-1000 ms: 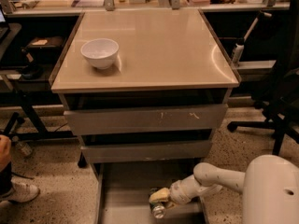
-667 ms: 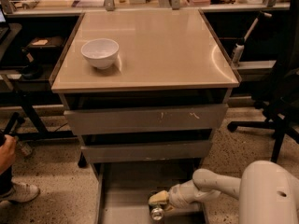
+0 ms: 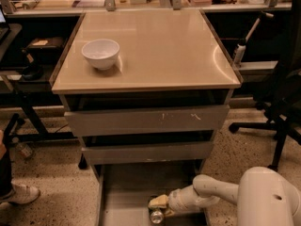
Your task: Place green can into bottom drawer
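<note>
Tool [image 3: 158, 205] lower in bottom drawer [image 3: 126, 192]; can [image 3: 156, 216] seemingly half-hidden.

The gripper [image 3: 158, 206] has sunk slightly lower over the floor of the bottom drawer [image 3: 127, 189], and the green can [image 3: 156, 215] at its tip now lies a touch nearer the drawer's front. The arm [image 3: 207, 194] behind it has dropped and flattened, and its white housing [image 3: 270, 197] sits lower too.
</note>
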Tool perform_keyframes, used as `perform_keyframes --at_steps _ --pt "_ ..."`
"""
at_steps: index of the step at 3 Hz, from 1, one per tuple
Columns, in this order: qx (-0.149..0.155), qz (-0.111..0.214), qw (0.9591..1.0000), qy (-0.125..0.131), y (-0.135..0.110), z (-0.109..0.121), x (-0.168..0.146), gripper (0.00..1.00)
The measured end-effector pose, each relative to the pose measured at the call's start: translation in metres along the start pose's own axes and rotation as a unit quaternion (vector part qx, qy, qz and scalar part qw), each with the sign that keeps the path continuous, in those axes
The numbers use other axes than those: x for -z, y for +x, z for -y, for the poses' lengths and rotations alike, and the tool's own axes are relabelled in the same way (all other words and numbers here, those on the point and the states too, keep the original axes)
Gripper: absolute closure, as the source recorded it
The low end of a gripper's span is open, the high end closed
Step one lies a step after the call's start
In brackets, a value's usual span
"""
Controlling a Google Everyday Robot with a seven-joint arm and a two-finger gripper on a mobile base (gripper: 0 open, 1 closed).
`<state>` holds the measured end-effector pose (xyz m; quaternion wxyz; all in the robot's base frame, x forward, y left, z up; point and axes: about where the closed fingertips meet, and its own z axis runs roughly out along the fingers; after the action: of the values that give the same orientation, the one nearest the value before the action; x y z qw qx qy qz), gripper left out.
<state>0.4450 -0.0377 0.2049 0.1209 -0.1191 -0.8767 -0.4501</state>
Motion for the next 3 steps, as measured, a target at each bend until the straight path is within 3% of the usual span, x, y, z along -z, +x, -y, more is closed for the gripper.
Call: perform_keyframes --at_steps 2,3 --pt "-0.014 0.063 0.9976 -0.023 -0.026 0.019 -0.019 1.0" --pt "-0.031 0.08 0.9962 -0.017 -0.033 0.039 -0.031 1.0"
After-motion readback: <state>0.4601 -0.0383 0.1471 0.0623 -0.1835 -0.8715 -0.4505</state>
